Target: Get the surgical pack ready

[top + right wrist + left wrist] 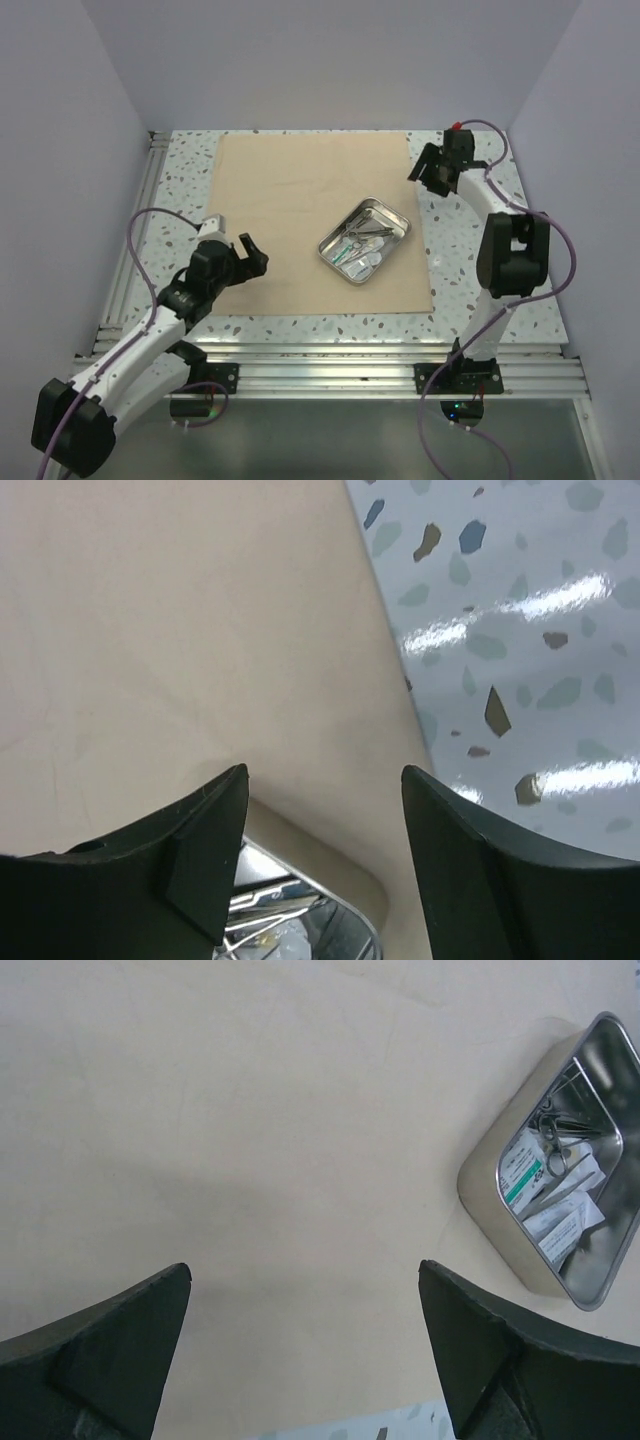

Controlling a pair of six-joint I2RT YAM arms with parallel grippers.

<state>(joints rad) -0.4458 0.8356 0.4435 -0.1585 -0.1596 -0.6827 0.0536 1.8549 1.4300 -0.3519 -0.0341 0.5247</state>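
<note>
The tan cloth sheet [300,190] lies spread flat on the table. On its right half stands the small steel tray [397,216], holding scissors and forceps [362,229] and clear packets [358,262]. My left gripper [256,252] hovers open over the cloth's near-left part, with only bare cloth [250,1110] between its fingers and the tray [478,1188] to its right. My right gripper [425,178] hangs open above the cloth's far-right edge. In its wrist view the jaws [325,770] stand apart over cloth [150,610], with a tray corner [335,875] below them.
The speckled table [470,260] shows bare around the cloth, widest on the right [520,600]. Grey walls close in the left, back and right sides. An aluminium rail [330,355] runs along the near edge, where both arm bases are bolted.
</note>
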